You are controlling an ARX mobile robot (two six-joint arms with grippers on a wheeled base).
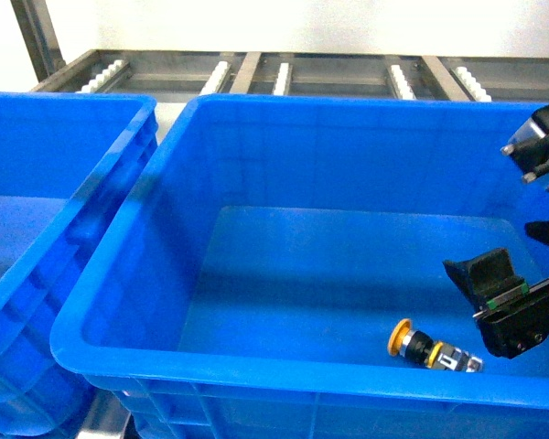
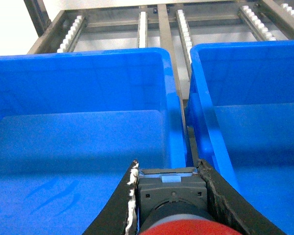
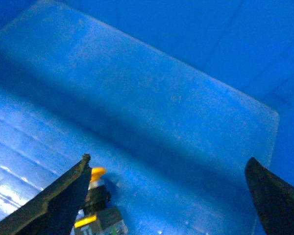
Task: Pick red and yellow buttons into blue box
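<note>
Pincer blades of the right arm [image 3: 166, 196] stand spread wide apart with nothing between them, low inside the blue box [image 1: 119, 302] near its right wall. Just beside the left blade lies the yellow button [image 1: 432, 350] on the box floor, on its side, its orange-yellow cap pointing left and its black-and-clear switch block to the right, close to the near wall. The left pincer [image 2: 169, 193] is closed on the red button [image 2: 186, 227], gripping the grey switch block between both blades, the red cap nearest the camera. It hangs above a second blue crate [image 2: 78, 88] that sits a narrow gap away from the box's left side. Behind both runs a metal roller rack [image 1: 284, 73].
</note>
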